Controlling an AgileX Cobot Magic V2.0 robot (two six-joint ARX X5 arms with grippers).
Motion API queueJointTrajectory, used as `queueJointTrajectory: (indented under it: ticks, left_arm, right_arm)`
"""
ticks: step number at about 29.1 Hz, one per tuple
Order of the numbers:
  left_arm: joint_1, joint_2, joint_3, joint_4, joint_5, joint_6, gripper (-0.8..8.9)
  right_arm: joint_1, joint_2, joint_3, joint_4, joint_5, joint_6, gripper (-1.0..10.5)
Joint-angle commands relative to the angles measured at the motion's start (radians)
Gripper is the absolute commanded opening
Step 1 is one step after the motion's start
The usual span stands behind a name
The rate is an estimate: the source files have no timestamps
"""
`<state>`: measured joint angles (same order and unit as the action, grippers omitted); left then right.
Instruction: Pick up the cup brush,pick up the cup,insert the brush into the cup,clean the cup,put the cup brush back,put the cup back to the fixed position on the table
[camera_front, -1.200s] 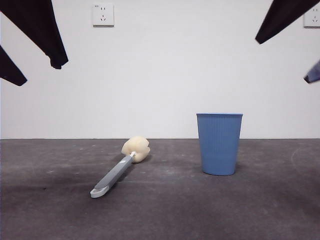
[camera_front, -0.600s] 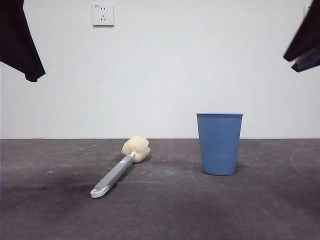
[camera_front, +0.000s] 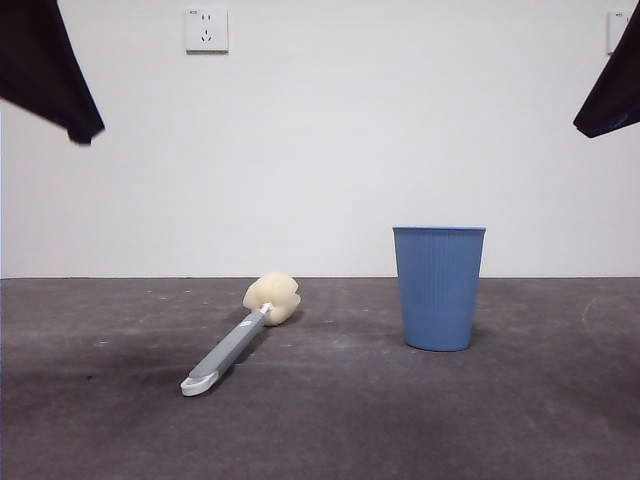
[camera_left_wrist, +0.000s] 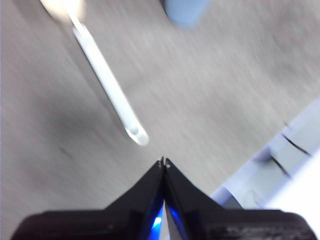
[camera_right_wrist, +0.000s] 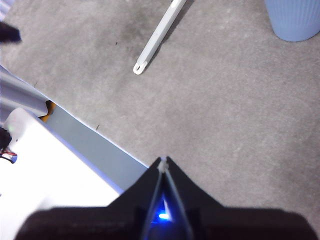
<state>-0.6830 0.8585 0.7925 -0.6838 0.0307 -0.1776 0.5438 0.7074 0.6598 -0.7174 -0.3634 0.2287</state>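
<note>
The cup brush (camera_front: 238, 340) lies flat on the table (camera_front: 330, 420), left of centre, cream sponge head toward the wall and white looped end toward the camera. The blue ribbed cup (camera_front: 438, 287) stands upright to its right, apart from it. My left gripper (camera_left_wrist: 163, 162) hangs shut and empty high above the table, with the brush handle (camera_left_wrist: 107, 87) and the blurred cup (camera_left_wrist: 186, 11) below. My right gripper (camera_right_wrist: 163, 161) is also shut and empty, raised over the table with the brush handle (camera_right_wrist: 157, 37) and the cup (camera_right_wrist: 295, 19) beyond it. Both show only as dark tips in the front view's top corners.
A white wall with a socket (camera_front: 206, 29) stands behind the table. The table's edge with a white and grey frame (camera_right_wrist: 75, 145) shows in both wrist views.
Both grippers have closed near the top corners of the front view. The brush and the cup have not moved.
</note>
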Motion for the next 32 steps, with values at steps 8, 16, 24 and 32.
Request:
queueJointTrajectory:
  ticks: [8, 16, 24, 32]
  left_arm:
    - [0.478, -0.412, -0.285, 0.720, -0.049, 0.231, -0.04]
    - [0.644, -0.657, -0.574, 0.740, -0.055, 0.202, -0.04]
    - [0.664, -0.772, -0.742, 0.731, -0.054, 0.114, -0.04]
    - [0.664, -0.829, -0.789, 0.581, -0.052, 0.072, -0.04]
  right_arm:
    - [0.003, -0.002, -0.002, 0.002, 0.002, 0.006, 0.0]
    - [0.003, -0.002, -0.002, 0.002, 0.002, 0.006, 0.0]
    - [0.003, -0.002, -0.002, 0.002, 0.002, 0.006, 0.0]
    - [0.003, -0.002, -0.002, 0.002, 0.002, 0.006, 0.0]
